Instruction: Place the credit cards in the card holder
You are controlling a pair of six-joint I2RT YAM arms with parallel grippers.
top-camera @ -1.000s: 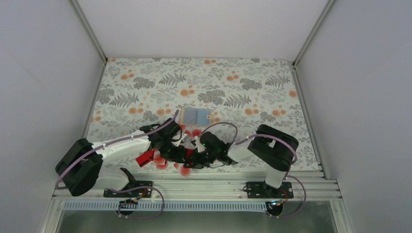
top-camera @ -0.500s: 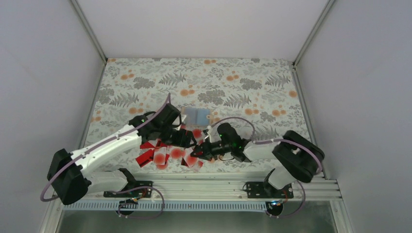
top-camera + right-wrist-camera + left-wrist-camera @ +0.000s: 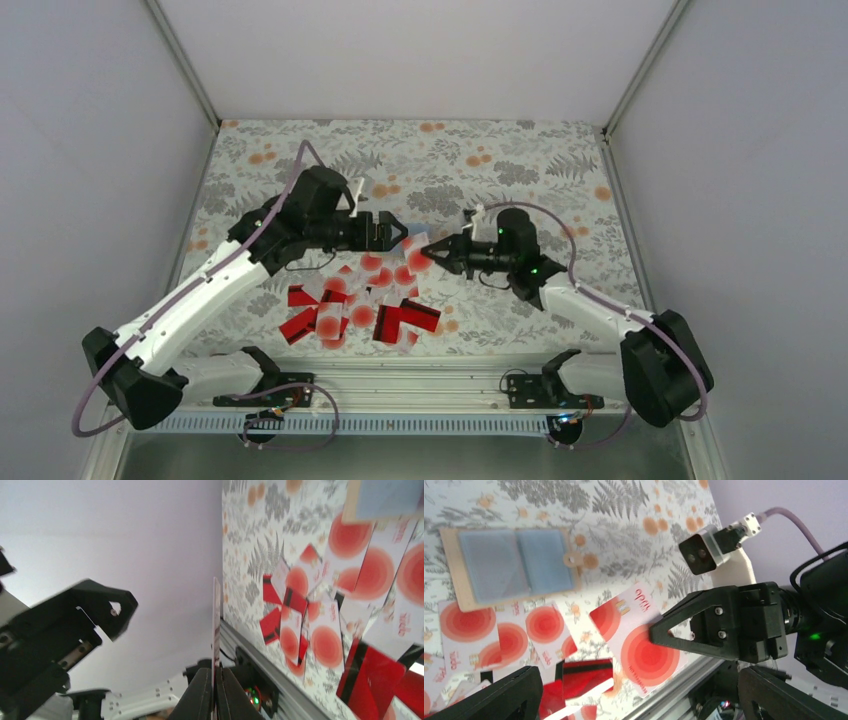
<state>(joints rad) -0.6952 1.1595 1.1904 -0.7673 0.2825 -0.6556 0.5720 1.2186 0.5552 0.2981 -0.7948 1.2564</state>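
Cards point(image 3: 360, 305) are mostly in a loose pile on the near half of the mat point(image 3: 520, 160), between the holder point(image 3: 494, 565) and the front rail point(image 3: 430, 372). The red ones with a black stripe lie mixed with white ones toward the rail. Some of the white ones with red dots lie right up at the holder's near edge, and several overlap.

One white card point(image 3: 639, 640) is up off the mat, pinched near one edge in my right gripper point(image 3: 438, 253). On the right wrist cam it's edge-on, just a thin line coming straight out of the fingers. On the left wrist cam I get its dotted face, with its long axis crosswise to the holder's and a bit skewed.

The holder lies open and flat, blue face up, two pockets side by side, with its tab on the end toward the right gripper.

My left gripper point(image 3: 388, 230) has its fingers spread wide with nothing in them. It hovers over the holder's left end, tip to tip with the right one — near, but apart.

Room-wise, there's open mat from the holder to the back wall, and both wrists are well off the side walls. The right elbow sits out by the mat's right edge, near the rail.
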